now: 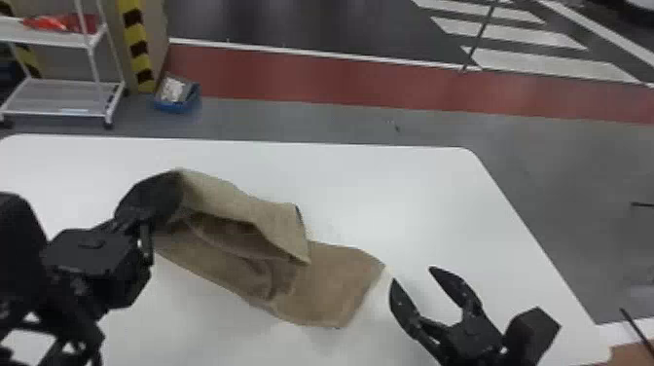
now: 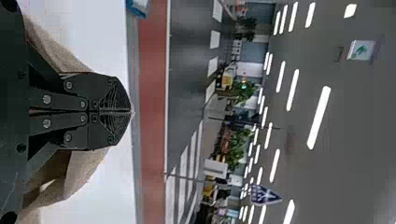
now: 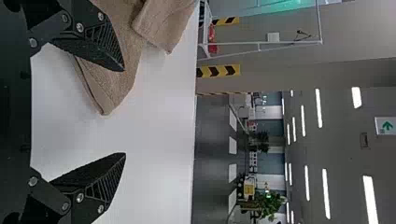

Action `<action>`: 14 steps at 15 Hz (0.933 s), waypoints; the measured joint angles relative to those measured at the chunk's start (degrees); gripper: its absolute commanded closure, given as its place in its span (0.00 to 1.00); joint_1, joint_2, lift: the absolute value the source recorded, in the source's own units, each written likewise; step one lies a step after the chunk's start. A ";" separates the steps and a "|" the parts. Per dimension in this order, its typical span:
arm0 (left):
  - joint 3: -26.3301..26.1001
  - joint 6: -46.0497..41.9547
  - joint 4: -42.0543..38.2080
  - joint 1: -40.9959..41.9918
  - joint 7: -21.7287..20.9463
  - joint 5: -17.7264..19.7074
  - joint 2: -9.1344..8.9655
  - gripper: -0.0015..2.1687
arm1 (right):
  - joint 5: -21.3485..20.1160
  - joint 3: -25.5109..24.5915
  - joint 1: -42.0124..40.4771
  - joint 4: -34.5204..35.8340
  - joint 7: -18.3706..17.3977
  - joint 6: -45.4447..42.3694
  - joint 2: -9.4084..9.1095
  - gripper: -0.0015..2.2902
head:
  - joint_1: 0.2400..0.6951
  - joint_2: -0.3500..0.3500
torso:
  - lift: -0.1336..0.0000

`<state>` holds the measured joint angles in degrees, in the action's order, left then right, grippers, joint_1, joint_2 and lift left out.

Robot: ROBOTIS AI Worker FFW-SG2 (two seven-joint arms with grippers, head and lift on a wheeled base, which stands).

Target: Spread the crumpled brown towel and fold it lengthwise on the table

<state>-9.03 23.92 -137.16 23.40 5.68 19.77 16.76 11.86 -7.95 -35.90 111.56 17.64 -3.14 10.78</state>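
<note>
My left gripper [image 1: 171, 187] is shut on the towel's far left part, which is lifted off the table. The brown towel [image 1: 336, 280] hangs from it in a loose fold, a paler flap over a darker hollow, while its right end lies flat. In the left wrist view the left gripper [image 2: 131, 112] has its fingers together, with towel [image 2: 86, 170] draping at both sides. Just right of the towel's right end, my right gripper [image 1: 411, 275] stands open and holds nothing. From the right wrist, the open gripper [image 3: 124, 112] has the towel [image 3: 123, 84] beside one finger.
The white table [image 1: 389, 190] extends around the towel, with its rounded far corner and slanting right edge beyond. On the floor behind stand a white wheeled rack [image 1: 63, 95] and a blue bin [image 1: 177, 104].
</note>
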 measured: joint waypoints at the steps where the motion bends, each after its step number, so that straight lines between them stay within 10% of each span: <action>1: 0.55 -0.45 1.04 -2.35 1.64 0.24 -0.39 0.79 | -0.01 -0.06 -0.03 0.09 0.38 0.29 0.02 0.12 | 1.00 0.28 | 0.08; 14: 2.99 -9.35 23.15 -14.09 7.23 -8.33 -2.12 0.79 | -3.80 -0.86 1.07 2.01 13.46 9.32 -0.04 0.22 | 1.00 0.54 | 0.08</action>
<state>-6.04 14.57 -114.01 9.31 12.91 11.44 14.63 8.06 -8.80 -34.83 113.57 31.10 6.18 10.74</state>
